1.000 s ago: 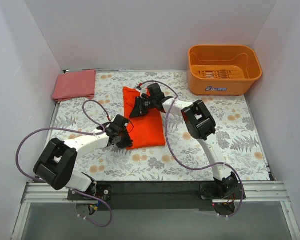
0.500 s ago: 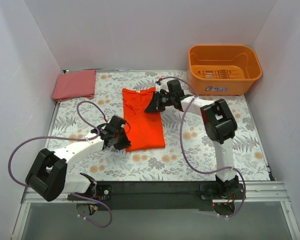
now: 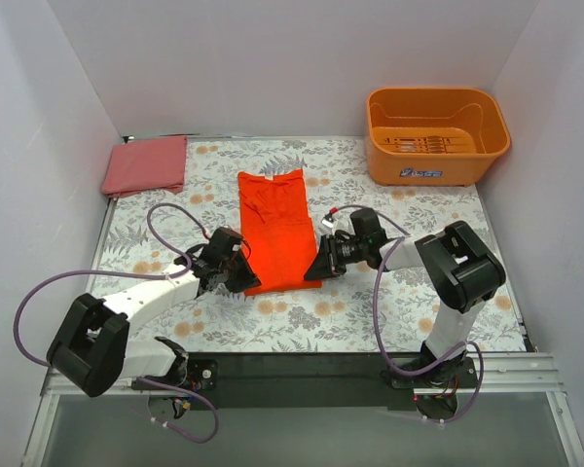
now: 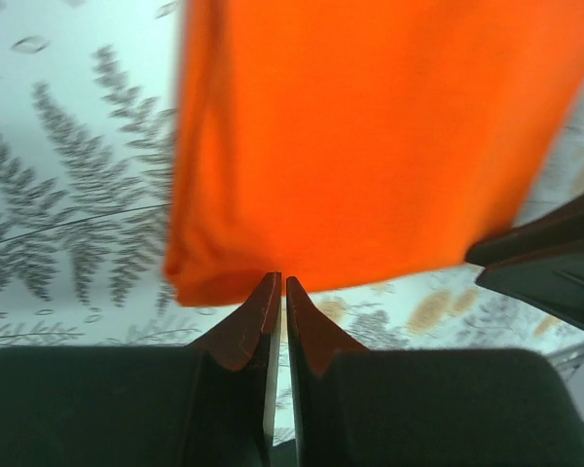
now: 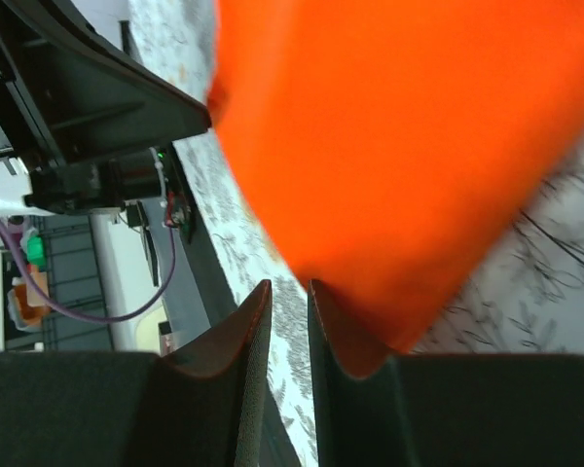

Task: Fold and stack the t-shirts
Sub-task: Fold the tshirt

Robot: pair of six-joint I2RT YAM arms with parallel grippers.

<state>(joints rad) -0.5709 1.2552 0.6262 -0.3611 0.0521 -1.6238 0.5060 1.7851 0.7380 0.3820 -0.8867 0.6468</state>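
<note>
The vivid orange-red t-shirt (image 3: 277, 229) lies flat on the floral table cover, folded into a long strip running from far to near. The duller pinkish-red t-shirt (image 3: 146, 163) is a folded rectangle at the back left. My left gripper (image 3: 239, 276) sits low at the strip's near-left corner. In the left wrist view (image 4: 279, 282) its jaws are shut with the tips at the cloth's hem (image 4: 370, 146). My right gripper (image 3: 320, 267) is at the near-right corner. In the right wrist view (image 5: 290, 287) its jaws stand a narrow gap apart, with the cloth's corner (image 5: 389, 156) just past one tip.
A rigid orange plastic tub (image 3: 436, 131) stands at the back right, against the right wall. White walls close in the table on three sides. A black rail (image 3: 302, 368) with the arm bases runs along the near edge.
My right gripper has swung from the strip's far part down its right side to the near-right corner. My left gripper stayed at the near-left corner, shifting only slightly.
</note>
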